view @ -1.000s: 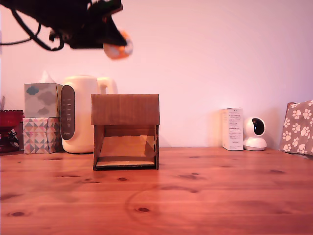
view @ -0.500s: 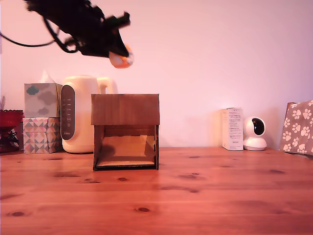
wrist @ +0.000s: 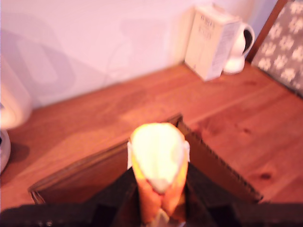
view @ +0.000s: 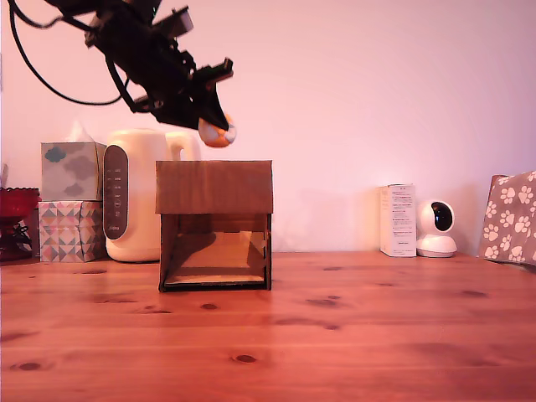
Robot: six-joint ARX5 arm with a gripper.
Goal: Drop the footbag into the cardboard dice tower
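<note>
A plain pale wall backs a knotty wooden table point(view: 352, 335) that fills the lower half of the exterior view. On it, toward the exterior view's left, stands the cardboard dice tower point(view: 214, 224), its solid upper band over a lower front opening where a sloped ramp shows; the ramp and the tray below it look bare, so nothing has gone through yet. Just behind the tower is a cream electric kettle point(view: 134, 194), with two stacked tissue boxes point(view: 72, 201) beside it, and well apart toward the exterior view's right are a white carton point(view: 398, 220), a small white camera point(view: 436, 228) and a paw-print box point(view: 511, 218). The black arm point(view: 142, 54) slants down from the upper left, and its gripper point(view: 215, 127) hangs just above the tower's top edge. The fingers point(wrist: 118, 196) are closed on the footbag point(wrist: 157, 165), which bulges out between them, orange at the sides and pale on top. The wrist view shows the tower's open top directly beneath the ball. By my judgement the pick-up and carry are done and the ball looks lined up; what is left is to let go, perhaps after lowering a little more.
</note>
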